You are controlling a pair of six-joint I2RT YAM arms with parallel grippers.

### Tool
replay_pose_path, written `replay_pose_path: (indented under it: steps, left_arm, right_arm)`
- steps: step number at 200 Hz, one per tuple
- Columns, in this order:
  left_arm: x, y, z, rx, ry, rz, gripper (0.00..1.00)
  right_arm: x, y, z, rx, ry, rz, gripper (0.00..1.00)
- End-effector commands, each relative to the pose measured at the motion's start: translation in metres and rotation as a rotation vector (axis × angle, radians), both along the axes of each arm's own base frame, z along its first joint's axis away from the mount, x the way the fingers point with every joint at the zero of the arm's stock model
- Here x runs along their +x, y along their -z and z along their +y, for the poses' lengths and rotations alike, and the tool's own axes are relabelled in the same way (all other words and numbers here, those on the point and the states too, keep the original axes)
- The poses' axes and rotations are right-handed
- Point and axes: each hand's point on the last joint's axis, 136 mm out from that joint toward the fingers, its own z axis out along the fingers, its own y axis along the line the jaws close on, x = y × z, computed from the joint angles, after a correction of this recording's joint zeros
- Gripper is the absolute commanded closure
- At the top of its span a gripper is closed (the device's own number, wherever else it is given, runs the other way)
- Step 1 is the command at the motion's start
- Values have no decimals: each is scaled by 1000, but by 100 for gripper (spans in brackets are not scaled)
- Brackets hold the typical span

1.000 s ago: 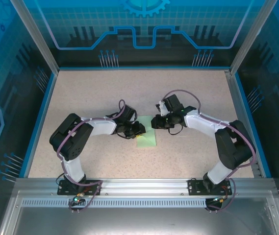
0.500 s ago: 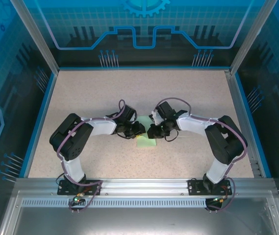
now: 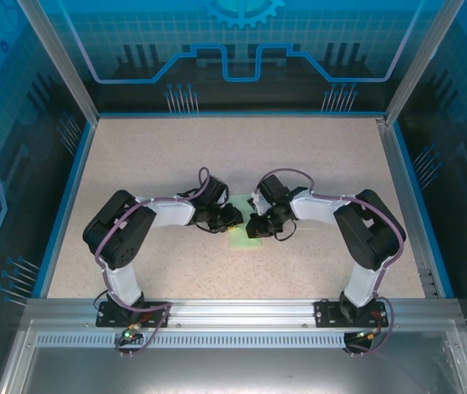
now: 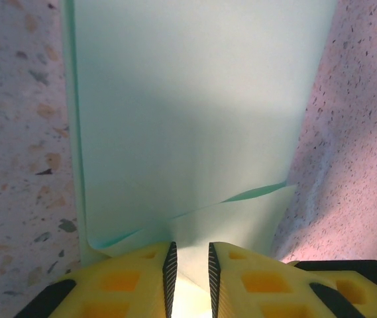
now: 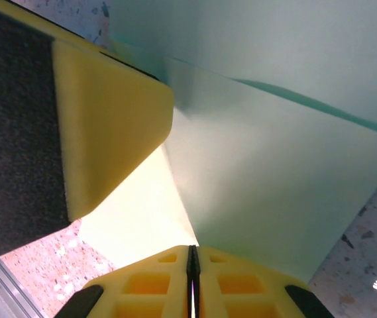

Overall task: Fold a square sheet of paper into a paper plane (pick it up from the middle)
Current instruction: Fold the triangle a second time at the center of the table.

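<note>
— Where is your paper?
— Your square sheet of paper [image 3: 239, 239] lies on the speckled table [image 3: 299, 164], near its middle, between your two arms, with one flap doubled over.
— And your left gripper?
— Your left gripper [image 4: 189, 265] is part open over the sheet's folded part; its yellow fingers [image 4: 122, 281] stand only a narrow slit apart, with pale paper between them.
— The right?
— Your right gripper [image 5: 191, 265] is clenched on a fold of the same sheet, its pads meeting in a thin line, close beside the left gripper's finger
</note>
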Motion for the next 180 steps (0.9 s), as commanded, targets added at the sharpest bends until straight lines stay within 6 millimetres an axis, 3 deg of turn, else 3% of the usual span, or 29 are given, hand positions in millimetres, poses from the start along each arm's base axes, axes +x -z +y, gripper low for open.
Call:
replay_pose_path:
  steps: [1, 72, 125, 180]
  left_arm:
    - [-10, 13, 10, 75, 1, 51, 77]
    - [-11, 16, 12, 86, -1, 60, 77]
    - [-12, 17, 14, 98, -3, 65, 77]
    - [-12, 19, 17, 119, -6, 70, 77]
  right_arm:
    - [-11, 17, -11, -77, -17, 36, 89]
    - [-15, 28, -16, -106, -19, 58, 89]
    - [-17, 4, -17, -81, -21, 18, 89]
    - [-32, 23, -36, -134, 0, 72, 89]
